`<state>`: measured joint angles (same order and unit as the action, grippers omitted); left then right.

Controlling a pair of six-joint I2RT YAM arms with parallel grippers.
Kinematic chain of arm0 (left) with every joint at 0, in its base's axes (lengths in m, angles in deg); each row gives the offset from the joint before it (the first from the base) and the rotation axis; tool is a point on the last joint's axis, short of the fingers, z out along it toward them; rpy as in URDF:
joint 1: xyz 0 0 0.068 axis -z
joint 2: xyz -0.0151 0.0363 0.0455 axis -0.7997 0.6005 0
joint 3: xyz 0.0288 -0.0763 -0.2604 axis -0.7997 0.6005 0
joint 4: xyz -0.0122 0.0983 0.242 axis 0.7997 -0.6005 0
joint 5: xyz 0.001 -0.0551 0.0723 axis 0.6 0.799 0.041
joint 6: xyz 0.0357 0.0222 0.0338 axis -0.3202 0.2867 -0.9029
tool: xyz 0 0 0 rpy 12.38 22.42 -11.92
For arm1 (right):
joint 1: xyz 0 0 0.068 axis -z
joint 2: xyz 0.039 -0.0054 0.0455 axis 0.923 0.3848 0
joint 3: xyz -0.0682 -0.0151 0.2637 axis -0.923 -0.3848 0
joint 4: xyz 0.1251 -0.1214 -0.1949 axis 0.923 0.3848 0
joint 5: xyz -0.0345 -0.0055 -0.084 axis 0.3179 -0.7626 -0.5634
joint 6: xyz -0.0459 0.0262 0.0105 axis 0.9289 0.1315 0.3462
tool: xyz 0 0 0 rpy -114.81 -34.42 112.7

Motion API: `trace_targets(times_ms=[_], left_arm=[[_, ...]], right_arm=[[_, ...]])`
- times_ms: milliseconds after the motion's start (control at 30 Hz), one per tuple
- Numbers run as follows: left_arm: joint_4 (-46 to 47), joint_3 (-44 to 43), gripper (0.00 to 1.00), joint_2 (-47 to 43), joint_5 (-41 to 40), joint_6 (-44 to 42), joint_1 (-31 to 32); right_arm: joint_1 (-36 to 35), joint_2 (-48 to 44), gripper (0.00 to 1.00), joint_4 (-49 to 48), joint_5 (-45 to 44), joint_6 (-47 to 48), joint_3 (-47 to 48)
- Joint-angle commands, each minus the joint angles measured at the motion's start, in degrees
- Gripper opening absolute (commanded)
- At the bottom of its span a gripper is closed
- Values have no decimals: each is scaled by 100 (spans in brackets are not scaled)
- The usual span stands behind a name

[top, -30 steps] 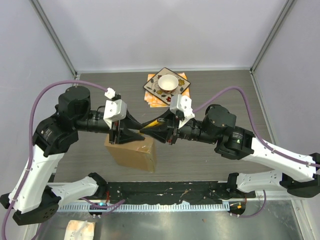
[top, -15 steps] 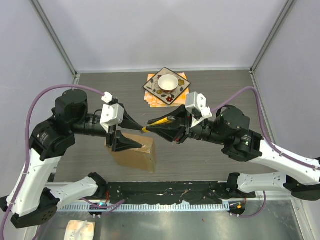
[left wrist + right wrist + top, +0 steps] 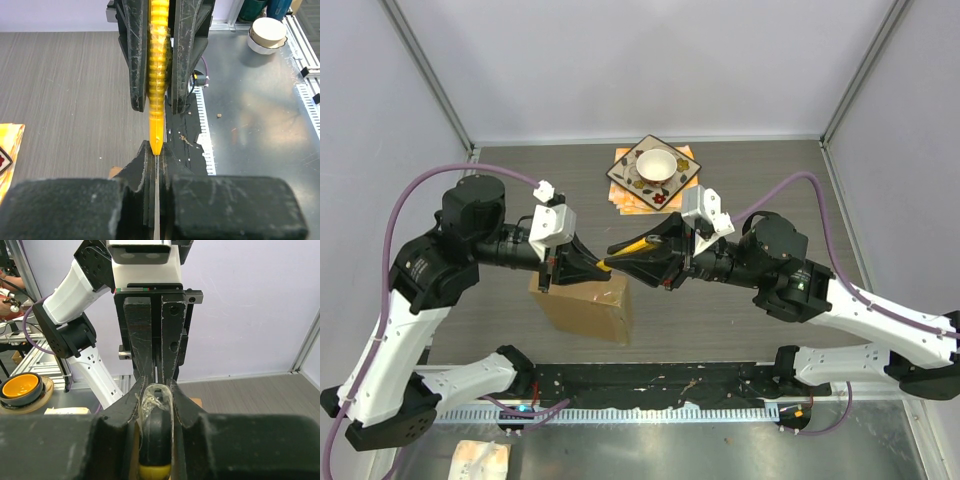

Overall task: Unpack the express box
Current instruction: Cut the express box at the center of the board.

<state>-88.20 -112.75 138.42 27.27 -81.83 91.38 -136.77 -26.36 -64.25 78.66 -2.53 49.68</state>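
Since a moment before, the left hand (image 3: 603, 265) had snapped shut on the yellow cutter's (image 3: 633, 246) tip. The right hand (image 3: 618, 256) gripped its handle, above the express box (image 3: 590, 312), which sat on the counter (image 3: 770, 180).

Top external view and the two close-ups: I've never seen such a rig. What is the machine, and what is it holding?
The machine is a left arm and a right arm, bolted at the near edge of a grey table, each ending in a two-finger pincer. The wide picture looks down from above and behind; each close-up comes from a wrist camera. On the table lie a brown cardboard express box and, farther back, a patterned square plate holding a white bowl. Over the box, the right pincer is shut on a yellow ribbed tool, and the left pincer is shut on its pointed tip.
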Motion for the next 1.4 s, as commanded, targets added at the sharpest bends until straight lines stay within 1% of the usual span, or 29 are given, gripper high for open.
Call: trace_targets(times_ms=[0,33,67,100,133,167,267,367,433,467,500,533,567,633,667,700,733,767,800,833,867,900,933,967,1000,1067,1100,1167,1367], left_arm=[[93,-34,0,-56,117,-24,-5],[84,-61,0,-47,117,-24,4],[84,-78,0,-47,117,-6,4],[84,-78,0,-39,108,-15,4],[75,-96,0,-39,108,-6,4],[75,-96,0,-39,108,-6,4],[66,-78,0,-30,108,-15,4],[49,-78,0,-56,108,-15,4],[14,-70,0,-56,117,-50,4],[5,-61,0,-56,108,-76,4],[-4,-70,0,-56,108,-68,4],[-30,-70,0,-56,143,-68,4],[-39,-78,0,-39,152,-94,-5],[-118,-122,0,-47,48,-120,-5],[-162,-140,3,-47,-23,-173,-5],[-276,-210,14,-39,-119,-225,4],[-416,-254,57,-47,-234,-348,-5],[-574,-289,76,-56,-513,-680,4],[-897,-298,91,-47,-751,-866,-5],[-1109,-281,99,-56,-971,-1111,-5],[-1320,-254,100,-82,-1478,-1418,4],[-1688,-80,100,-109,-1700,-1996,-5],[-1848,52,100,-152,-1894,-2323,-5],[-1963,384,100,-275,-2287,-2544,-5],[-2095,570,100,-372,-2422,-3025,-5],[-2079,1096,100,-539,-2677,-3257,4],[-1974,1247,100,-687,-2869,-3397,4],[-1763,1528,100,-768,-2994,-3487,-5],[-1578,1644,100,-452,-2951,-3583,4]], right_arm=[[-11,-173,4,-318,72,-51,-33],[-11,-156,10,-274,72,-51,-50],[-11,-138,20,-221,63,-51,-59],[-11,-121,24,-151,54,-42,-59],[-20,-112,30,-133,46,-51,-51],[-3,-103,42,-133,37,-59,-51],[-11,-77,48,-159,-25,-68,2],[-11,-24,48,-168,-42,-68,81],[-11,38,47,-159,1,-51,169],[-11,55,41,-159,10,-42,187],[-11,116,32,-159,19,-51,222],[-11,126,8,-142,45,-42,248],[-11,152,1,-116,54,-33,240],[-11,143,1,-80,37,-33,222],[-11,108,1,-45,11,-33,205],[-11,38,1,-19,-59,-33,135],[-11,-14,1,16,-269,-16,99],[-11,-67,1,225,-436,71,64],[-11,-120,1,384,-612,142,29],[-11,-190,1,629,-796,204,20],[-11,-208,1,1023,-1216,204,37],[-11,-243,1,1175,-1324,213,-24],[-11,-391,1,1255,-1534,204,-102],[-11,-489,1,1290,-1641,204,-208],[-11,-577,1,1291,-1720,204,-435],[-11,-857,1,1273,-1844,195,-638],[-11,-946,1,1273,-1940,187,-813],[-11,-1130,1,1264,-2002,143,-964],[-11,-1298,1,1256,-2055,37,-1333]])
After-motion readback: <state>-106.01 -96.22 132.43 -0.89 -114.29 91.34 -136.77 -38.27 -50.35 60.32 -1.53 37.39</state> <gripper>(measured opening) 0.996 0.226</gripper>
